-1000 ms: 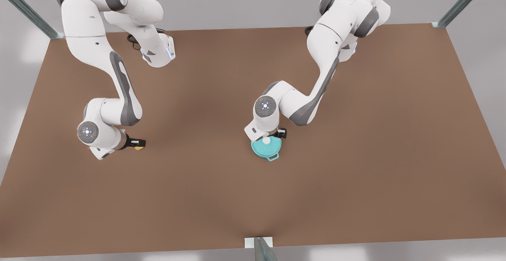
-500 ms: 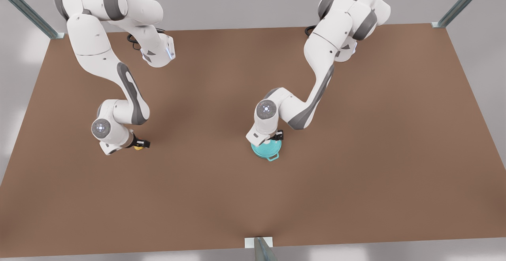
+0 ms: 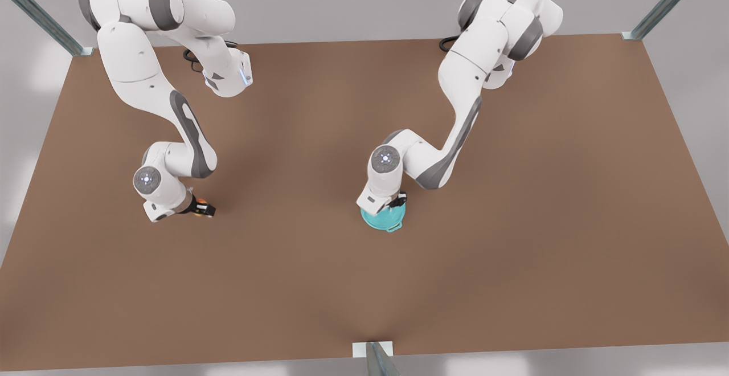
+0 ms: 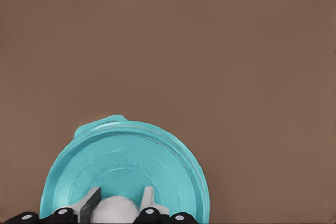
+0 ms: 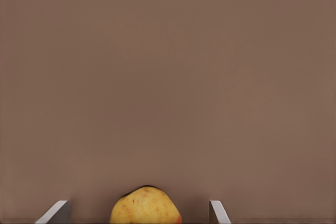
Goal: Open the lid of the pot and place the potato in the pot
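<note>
A plain brown table [image 3: 512, 205] carries everything — its far corners meet metal frame posts. The teal pot [image 3: 385, 220] stands on it near the middle, lid [image 4: 126, 174] on top. The potato [image 5: 146, 206] lies on it well apart, toward the front view's left.

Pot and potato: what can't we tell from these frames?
- Pot inside: covered by the lid in the left wrist view, and by the left gripper in the front view.
- Lid seated or lifted: cannot tell.
- Left fingers flank the white knob; contact is cut by the frame edge.
- Potato: lower part cut by the right wrist view's edge; in the front view the right gripper mostly covers it.
</note>
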Tool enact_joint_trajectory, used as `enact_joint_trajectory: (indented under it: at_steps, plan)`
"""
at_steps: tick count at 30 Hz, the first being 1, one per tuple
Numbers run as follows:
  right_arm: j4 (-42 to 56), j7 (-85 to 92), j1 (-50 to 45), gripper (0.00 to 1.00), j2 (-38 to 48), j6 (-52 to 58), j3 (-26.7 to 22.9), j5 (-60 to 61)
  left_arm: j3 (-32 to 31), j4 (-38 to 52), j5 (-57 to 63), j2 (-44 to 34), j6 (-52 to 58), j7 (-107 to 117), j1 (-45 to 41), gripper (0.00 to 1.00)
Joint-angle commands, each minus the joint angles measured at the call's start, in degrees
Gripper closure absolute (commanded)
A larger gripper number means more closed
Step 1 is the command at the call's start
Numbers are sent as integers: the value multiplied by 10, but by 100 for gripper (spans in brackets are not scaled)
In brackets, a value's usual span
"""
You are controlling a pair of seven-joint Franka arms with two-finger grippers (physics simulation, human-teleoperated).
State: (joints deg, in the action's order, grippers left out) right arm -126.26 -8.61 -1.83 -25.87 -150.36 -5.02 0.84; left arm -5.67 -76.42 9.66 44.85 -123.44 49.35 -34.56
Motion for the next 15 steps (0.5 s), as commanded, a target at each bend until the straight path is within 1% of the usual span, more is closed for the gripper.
enact_joint_trajectory:
  at_steps: [1, 4, 5, 7, 8, 9, 10, 11, 12, 13, 15]
  plan:
    - [-4, -13, -2, 1, 3, -5, 0, 1, 0, 29, -12, -3, 101, -53, 34, 68]
    - [-12, -15, -3, 1, 6, -5, 0, 1, 0, 31, -12, 3, 98, -202, 199, 68]
    - [-13, -16, -4, 1, 6, -5, 1, 1, 0, 30, -13, 16, 81, -241, 251, 68]
    - [-13, -16, -4, 4, 6, -5, 1, 1, 0, 31, -26, 45, 20, -275, 315, 68]
    - [-13, -16, -4, 6, 6, -5, 1, 1, -1, 33, -26, 64, -15, -277, 325, 67]
    - [-13, -16, -4, 11, 6, -5, 1, 1, -1, 34, -25, 67, -27, -280, 324, 17]
    - [-13, -16, -4, 15, 6, -5, 1, 1, -1, 36, -21, 62, -18, -299, 323, 0]
    - [-13, -16, -4, 16, 6, -5, 1, 1, 2, 36, 1, 46, 38, -359, 326, 0]
    - [-13, -16, -4, 18, 6, -5, 1, 1, 3, 36, -4, 13, 102, -425, 335, 0]
    - [-13, -16, -4, 19, 6, -5, 1, 1, 2, 37, -7, -12, 149, -455, 341, 0]
    - [-13, -16, -4, 26, 5, -5, 1, 1, 0, 37, -10, -88, 244, -469, 354, 0]
